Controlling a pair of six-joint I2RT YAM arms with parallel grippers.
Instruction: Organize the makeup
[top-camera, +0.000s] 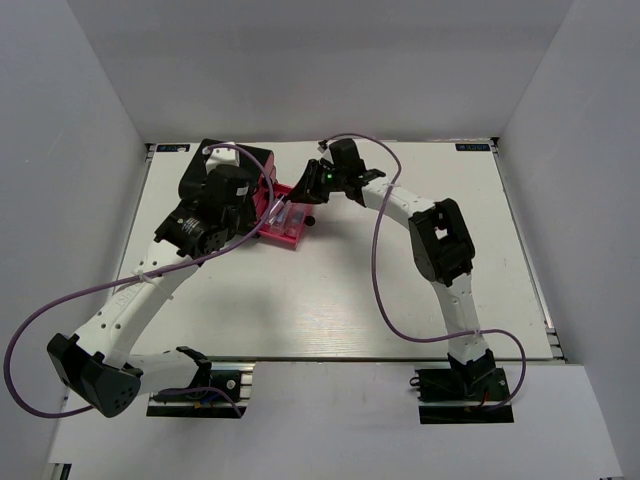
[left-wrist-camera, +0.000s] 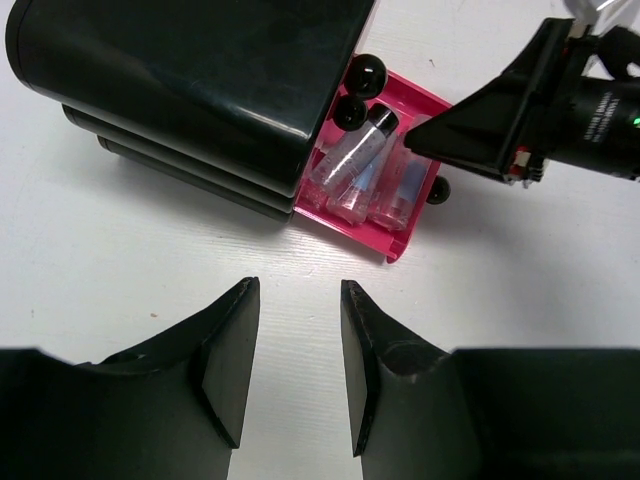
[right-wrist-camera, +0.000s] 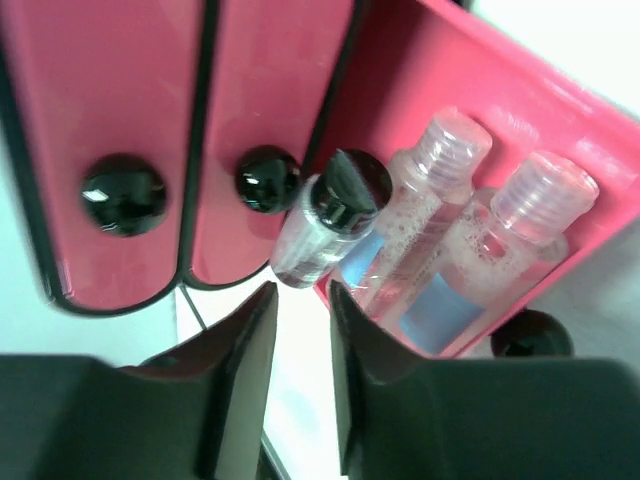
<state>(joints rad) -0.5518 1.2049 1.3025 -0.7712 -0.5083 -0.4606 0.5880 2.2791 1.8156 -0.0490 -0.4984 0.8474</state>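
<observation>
A black box (left-wrist-camera: 190, 70) has one pink drawer (left-wrist-camera: 397, 246) pulled out. Three small clear bottles lie in it: one with a black cap (left-wrist-camera: 357, 152) and two with clear caps (left-wrist-camera: 400, 195). My right gripper (right-wrist-camera: 302, 288) hovers just over the drawer's inner end, slightly open and empty, its tips near the black-capped bottle (right-wrist-camera: 325, 225). The two clear-capped bottles (right-wrist-camera: 430, 220) lie beside it. My left gripper (left-wrist-camera: 297, 285) is open and empty over bare table, in front of the drawer. The orange tube, the sticks and the egg-shaped piece are out of view.
Two more pink drawers with black knobs (right-wrist-camera: 125, 192) are shut in the box (top-camera: 240, 165). The open drawer (top-camera: 285, 222) points toward the table's middle. The right gripper (top-camera: 308, 190) and left wrist crowd around the box. The table has a raised rim.
</observation>
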